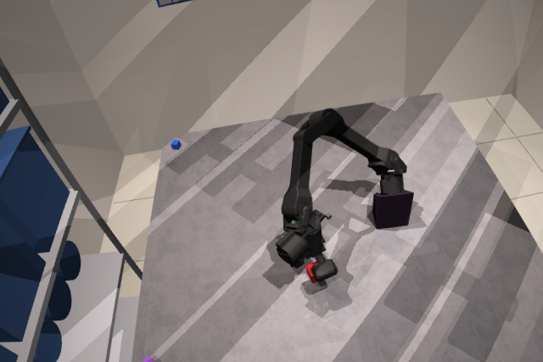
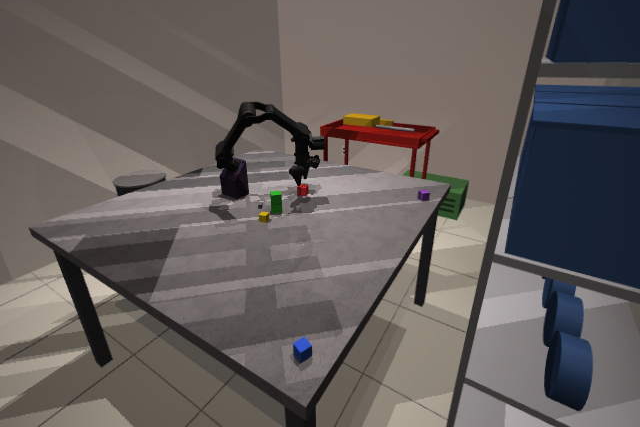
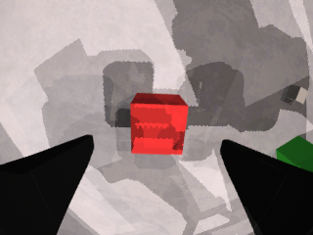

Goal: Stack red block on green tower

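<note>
Directly beneath the gripper (image 3: 156,176), the red block (image 3: 159,124) sits flat on the table (image 2: 206,267), centred between two fingers that are spread wide with nothing in them; the gripper hangs just above the block, not yet around it. Your first risk is a lopsided grasp: if you come down off-centre, one finger will likely land on the block's top face or shove it sideways. In the wrist view the block looks squarely lined up, so a straight descent seems sound. The bigger risk comes later. The green tower (image 2: 276,202) stands just left of the red block in the side view, and its corner already peeks in at the right edge of the wrist view (image 3: 299,153). A low sideways carry, or fingers still spread wide when you set down, could clip it and topple it, so lift well above its top before crossing. A small yellow block (image 2: 264,216) lies near the tower's front. You have open room to the right toward the purple block (image 2: 423,195), and the table edges are well apart from the work.
</note>
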You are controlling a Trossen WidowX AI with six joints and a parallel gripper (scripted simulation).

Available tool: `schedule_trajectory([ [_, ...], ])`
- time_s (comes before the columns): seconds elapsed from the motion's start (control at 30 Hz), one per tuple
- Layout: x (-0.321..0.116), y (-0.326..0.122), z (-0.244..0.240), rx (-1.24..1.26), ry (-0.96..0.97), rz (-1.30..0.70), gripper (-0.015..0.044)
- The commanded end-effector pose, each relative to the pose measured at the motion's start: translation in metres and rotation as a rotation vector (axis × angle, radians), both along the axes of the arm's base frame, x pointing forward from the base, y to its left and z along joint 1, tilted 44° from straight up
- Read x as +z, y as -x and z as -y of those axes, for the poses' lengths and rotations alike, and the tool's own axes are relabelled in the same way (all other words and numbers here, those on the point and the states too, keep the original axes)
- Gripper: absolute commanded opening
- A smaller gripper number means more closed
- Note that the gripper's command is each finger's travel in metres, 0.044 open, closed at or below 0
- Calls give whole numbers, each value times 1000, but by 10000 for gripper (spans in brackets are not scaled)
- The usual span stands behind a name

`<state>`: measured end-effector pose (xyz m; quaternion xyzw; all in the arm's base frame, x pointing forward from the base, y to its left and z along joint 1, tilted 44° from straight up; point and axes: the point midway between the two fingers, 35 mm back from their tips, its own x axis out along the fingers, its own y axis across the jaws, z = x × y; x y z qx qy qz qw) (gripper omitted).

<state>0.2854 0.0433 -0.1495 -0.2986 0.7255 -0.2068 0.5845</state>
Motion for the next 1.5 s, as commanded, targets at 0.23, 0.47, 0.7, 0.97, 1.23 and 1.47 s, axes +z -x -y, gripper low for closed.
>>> schedule_trajectory([
  [0.23, -11, 0, 10, 9, 1, 4, 440],
  [0.47, -19, 2, 18, 9, 1, 4, 440],
  [0.7, -27, 3, 25, 9, 2, 4, 440],
  [0.97, -36, 6, 34, 9, 3, 3, 440],
  [1.23, -38, 6, 36, 9, 4, 3, 440],
  [1.47, -38, 6, 36, 9, 4, 3, 440],
])
